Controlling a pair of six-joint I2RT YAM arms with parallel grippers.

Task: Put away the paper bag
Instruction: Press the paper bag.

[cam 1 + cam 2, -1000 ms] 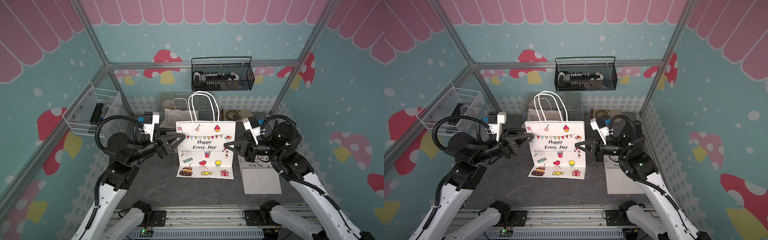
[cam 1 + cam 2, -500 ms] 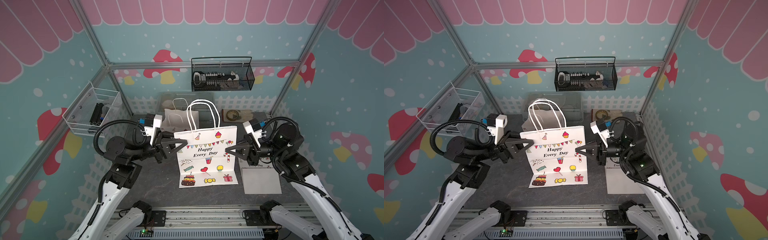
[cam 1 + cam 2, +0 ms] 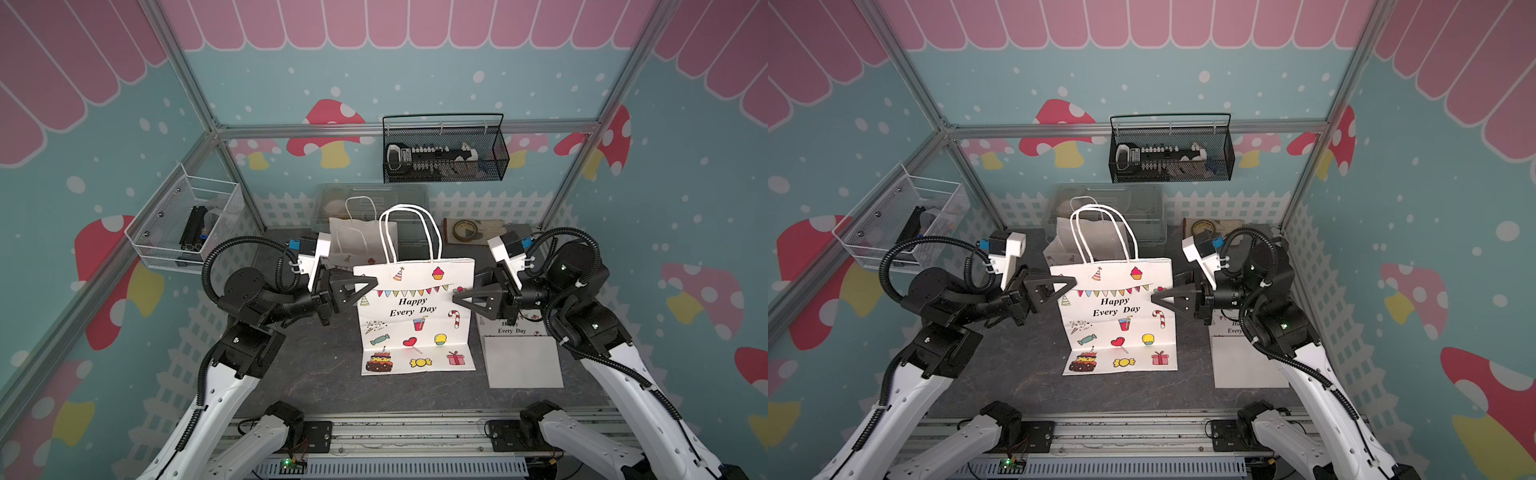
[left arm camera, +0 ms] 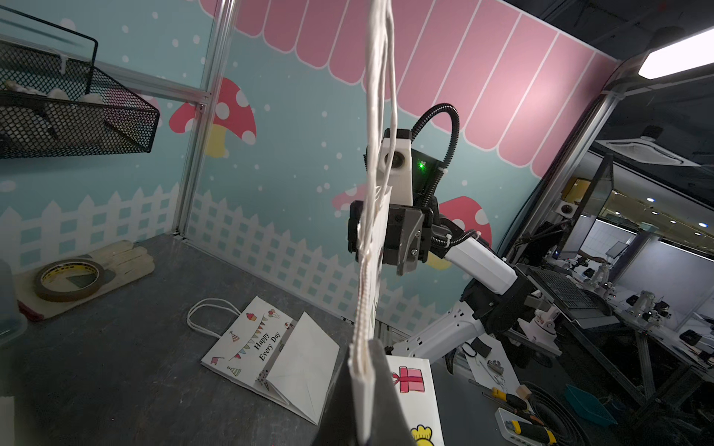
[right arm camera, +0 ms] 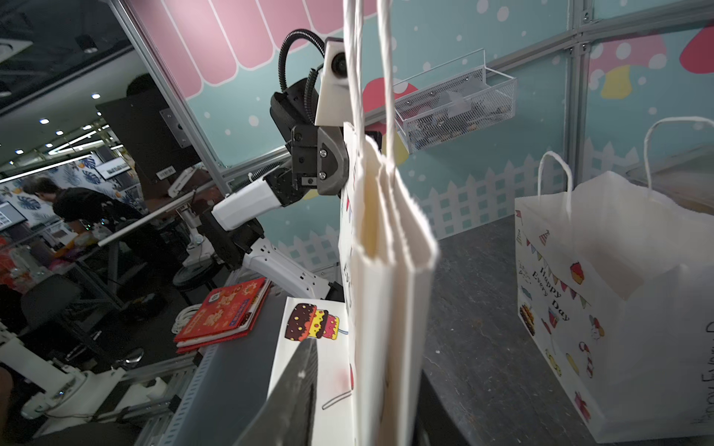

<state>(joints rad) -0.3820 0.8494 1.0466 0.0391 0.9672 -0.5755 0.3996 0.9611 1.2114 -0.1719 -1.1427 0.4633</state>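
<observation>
- Two grippers are flanking the white party-print paper bag [image 3: 415, 316], which is held up in the air above the dark grey tabletop [image 3: 324, 365];
- left gripper [image 3: 374, 283] is pinching its upper left edge, jaws pressed together;
- right gripper [image 3: 455, 298] is touching the upper right edge; its jaws are spread, not gripping

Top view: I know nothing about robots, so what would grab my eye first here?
A white paper bag printed "Happy Every Day" is held up in the air in the middle. The left gripper pinches one edge of it, and the right gripper sits at the opposite edge. Behind it stands a second bag, and a black wire basket hangs high at the back.
</observation>
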